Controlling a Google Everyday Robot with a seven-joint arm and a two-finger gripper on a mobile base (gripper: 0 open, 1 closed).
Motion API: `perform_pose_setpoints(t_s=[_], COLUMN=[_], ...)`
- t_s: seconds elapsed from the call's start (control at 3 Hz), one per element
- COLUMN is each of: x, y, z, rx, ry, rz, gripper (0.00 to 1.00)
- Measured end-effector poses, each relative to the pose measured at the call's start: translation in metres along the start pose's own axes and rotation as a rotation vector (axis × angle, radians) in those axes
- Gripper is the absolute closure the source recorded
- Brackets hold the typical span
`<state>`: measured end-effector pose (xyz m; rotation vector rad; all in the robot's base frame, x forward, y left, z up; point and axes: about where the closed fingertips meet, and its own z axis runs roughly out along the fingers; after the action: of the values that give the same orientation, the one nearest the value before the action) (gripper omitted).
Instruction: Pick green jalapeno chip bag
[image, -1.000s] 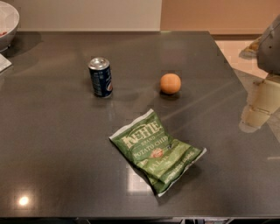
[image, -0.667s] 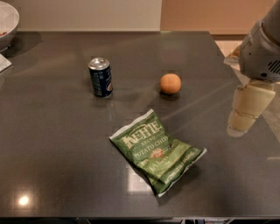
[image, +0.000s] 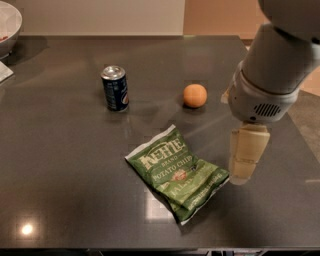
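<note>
Your gripper hangs at three o'clock from the green jalapeno chip bag, just beside it (jaw opening: fully open); the soda can stands at eleven.

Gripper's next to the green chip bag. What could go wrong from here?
The gripper sits just off one corner of the green jalapeno chip bag, which lies flat and glossy on the table; a grasp there may catch only an edge or slide it.
A push could shove the bag toward the near table edge.
The orange lies close by the arm; a sweep might roll it.
</note>
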<state>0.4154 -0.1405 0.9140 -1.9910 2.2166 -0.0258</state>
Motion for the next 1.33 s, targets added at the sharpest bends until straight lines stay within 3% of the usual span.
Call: perform_pose_setpoints(t_s=[0.33, 0.67, 1.0, 1.33], x=[-0.014, -0.024, -0.032, -0.040], y=[0.024, 0.047, 0.061, 0.059], z=[0.023, 0.042, 0.057, 0.070], rx=[-0.050, -0.088, -0.090, -0.061], ry=[-0.003, -0.046, -0.120, -0.155], rz=[-0.041, -0.078, -0.109, -0.144], gripper=[0.00, 0.00, 0.00, 0.15])
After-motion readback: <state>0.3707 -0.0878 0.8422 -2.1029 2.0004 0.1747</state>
